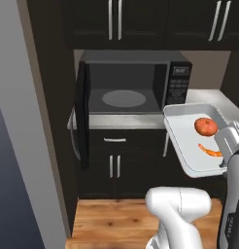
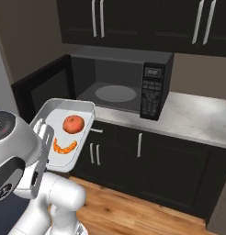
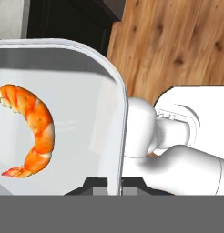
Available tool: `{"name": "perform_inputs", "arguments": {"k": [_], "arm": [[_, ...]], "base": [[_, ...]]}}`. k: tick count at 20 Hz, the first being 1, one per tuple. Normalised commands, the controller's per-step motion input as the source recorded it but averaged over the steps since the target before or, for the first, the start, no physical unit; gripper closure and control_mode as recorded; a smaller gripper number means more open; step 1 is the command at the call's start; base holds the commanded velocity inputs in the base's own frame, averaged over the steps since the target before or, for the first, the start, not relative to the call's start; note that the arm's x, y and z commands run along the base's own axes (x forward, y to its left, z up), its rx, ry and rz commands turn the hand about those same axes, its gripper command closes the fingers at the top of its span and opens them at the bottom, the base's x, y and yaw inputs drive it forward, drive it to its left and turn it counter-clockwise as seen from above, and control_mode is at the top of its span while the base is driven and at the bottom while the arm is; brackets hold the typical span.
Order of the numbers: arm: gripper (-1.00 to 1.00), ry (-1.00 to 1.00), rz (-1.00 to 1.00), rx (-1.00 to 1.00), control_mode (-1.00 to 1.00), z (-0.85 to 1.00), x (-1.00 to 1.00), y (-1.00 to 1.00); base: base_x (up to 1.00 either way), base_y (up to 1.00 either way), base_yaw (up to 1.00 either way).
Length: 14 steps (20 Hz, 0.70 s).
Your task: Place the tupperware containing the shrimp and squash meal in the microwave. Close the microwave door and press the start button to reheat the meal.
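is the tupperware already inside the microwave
No, the tupperware is held in the air by the gripper, out in front of the open microwave, whose turntable is bare.

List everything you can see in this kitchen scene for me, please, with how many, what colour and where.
microwave: one, black, on the counter, cavity showing
microwave door: one, black, swung open to the left
tupperware: one, translucent white-grey, held in the air before the lower cabinets
squash: one, red-orange, in the tray
shrimp: one, orange, in the tray
counter: one, light grey
cabinets: dark, above and below the counter
floor: wooden
gripper: one, dark-tipped, clamping the tray's rim
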Motion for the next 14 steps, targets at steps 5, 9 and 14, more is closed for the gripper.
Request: {"name": "perform_inputs", "arguments": {"k": [5, 9, 14], "arm": [[1.0, 0.0, 0.0, 0.0, 1.0, 0.0, 0.0, 0.0], [1.0, 0.0, 0.0, 0.0, 1.0, 0.0, 0.0, 0.0], [1.0, 0.0, 0.0, 0.0, 1.0, 0.0, 0.0, 0.0]], "base": [[0.34, 0.32, -0.05], [0.35, 0.39, -0.03], [0.44, 0.32, -0.02]]}}
